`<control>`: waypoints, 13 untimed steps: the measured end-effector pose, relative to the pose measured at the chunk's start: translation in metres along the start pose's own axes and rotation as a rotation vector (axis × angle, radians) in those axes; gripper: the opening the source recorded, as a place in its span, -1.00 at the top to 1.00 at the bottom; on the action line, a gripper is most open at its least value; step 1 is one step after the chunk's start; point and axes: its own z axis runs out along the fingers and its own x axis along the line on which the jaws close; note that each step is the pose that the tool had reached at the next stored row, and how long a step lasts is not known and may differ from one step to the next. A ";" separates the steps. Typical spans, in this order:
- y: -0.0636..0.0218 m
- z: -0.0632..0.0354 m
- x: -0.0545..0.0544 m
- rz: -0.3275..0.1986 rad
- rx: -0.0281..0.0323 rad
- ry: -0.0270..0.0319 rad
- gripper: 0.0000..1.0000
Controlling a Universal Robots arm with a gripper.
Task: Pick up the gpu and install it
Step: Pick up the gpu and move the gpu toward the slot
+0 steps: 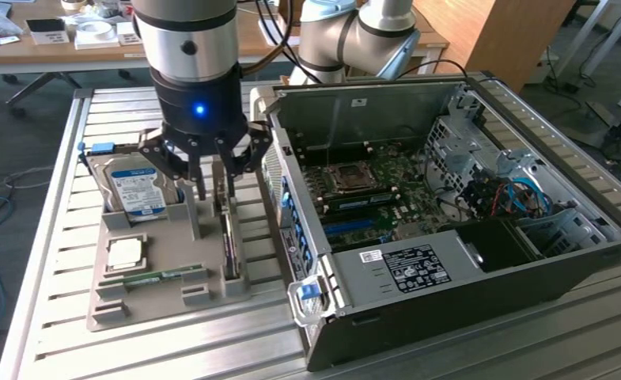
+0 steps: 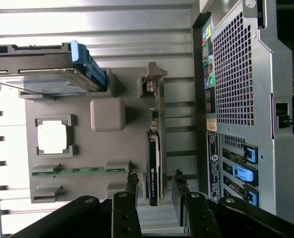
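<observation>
The gpu [image 2: 154, 163] is a thin dark card standing on edge in a slot of the grey holder tray [image 2: 107, 148], with its metal bracket [image 2: 153, 82] at the far end. In the exterior view the gpu [image 1: 230, 241] stands along the tray side nearest the computer case. My gripper [image 2: 155, 179] is lowered over the card's near end. One of its fingers [image 2: 132, 182] is on each side, and a small gap shows at both faces, so it is open and holds nothing. In the exterior view the gripper [image 1: 213, 190] hangs straight down over the tray.
The tray also holds a hard drive [image 1: 139, 190] with a blue-white label, a square processor [image 1: 126, 253] and a green memory stick [image 1: 162, 275]. The opened computer case [image 1: 448, 222] lies close beside the tray on the exterior view's right, motherboard [image 1: 369, 186] exposed. All rests on a slatted metal table [image 1: 57, 317].
</observation>
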 end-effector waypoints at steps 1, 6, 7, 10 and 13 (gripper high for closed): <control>0.0000 0.0002 0.000 0.000 -0.0001 -0.0001 0.17; 0.0000 0.0015 -0.001 0.000 0.0001 0.0001 0.17; 0.0000 0.0015 -0.001 0.000 0.0001 0.0001 0.17; 0.0000 0.0023 -0.001 0.000 0.0000 0.0001 0.17; 0.0000 0.0028 -0.001 0.000 -0.0002 0.0000 0.17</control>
